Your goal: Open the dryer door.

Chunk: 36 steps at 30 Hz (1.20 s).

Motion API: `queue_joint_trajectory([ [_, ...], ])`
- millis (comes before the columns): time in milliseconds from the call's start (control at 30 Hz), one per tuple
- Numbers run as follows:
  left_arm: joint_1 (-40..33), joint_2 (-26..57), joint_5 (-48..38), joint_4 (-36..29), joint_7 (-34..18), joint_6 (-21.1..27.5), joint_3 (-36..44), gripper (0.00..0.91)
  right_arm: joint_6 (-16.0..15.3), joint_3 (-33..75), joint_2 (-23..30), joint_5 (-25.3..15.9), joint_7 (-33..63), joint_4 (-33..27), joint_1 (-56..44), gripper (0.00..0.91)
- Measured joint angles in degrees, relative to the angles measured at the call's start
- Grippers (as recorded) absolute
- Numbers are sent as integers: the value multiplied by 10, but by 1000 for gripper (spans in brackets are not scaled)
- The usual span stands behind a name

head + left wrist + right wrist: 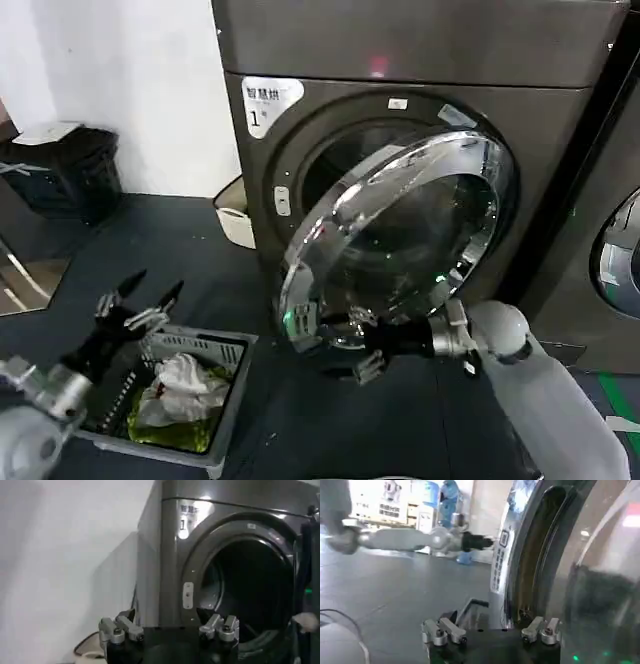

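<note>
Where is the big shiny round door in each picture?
Head view: the dryer door hangs partly open, mid-picture, in front of the drum opening, with the right hand at its lower edge.
Left wrist view: only its dark edge at the far right.
Right wrist view: its rim and glass cover the right half.
Shared landmark: the dryer.

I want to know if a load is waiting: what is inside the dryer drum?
Through the dryer opening the drum looks dark, with its metal wall showing; no laundry is visible. The open dryer door covers the lower part in the head view, near the right hand.
</note>
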Motion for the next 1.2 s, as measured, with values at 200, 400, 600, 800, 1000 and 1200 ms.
queue_joint_trajectory([
  [200, -36, 52, -9, 38, 28, -26, 53, 907, 12, 32, -23, 10, -32, 11, -35, 907],
  [400, -84, 76, -18, 61, 41, -34, 117, 907, 25, 68, -46, 20, -59, 20, -70, 907],
  [600, -131, 91, -25, 63, 58, -35, 178, 907, 30, 128, -62, 39, -67, 27, -110, 907],
  [800, -184, 94, -23, 78, 73, -35, 247, 907, 31, 235, -52, 50, -70, 19, -168, 907],
  [1000, -240, 86, -20, 94, 90, -39, 315, 907, 36, 356, -39, 62, -54, 10, -233, 907],
  [1200, -283, 74, -19, 99, 100, -45, 369, 907, 41, 469, -18, 53, -14, 32, -290, 907],
])
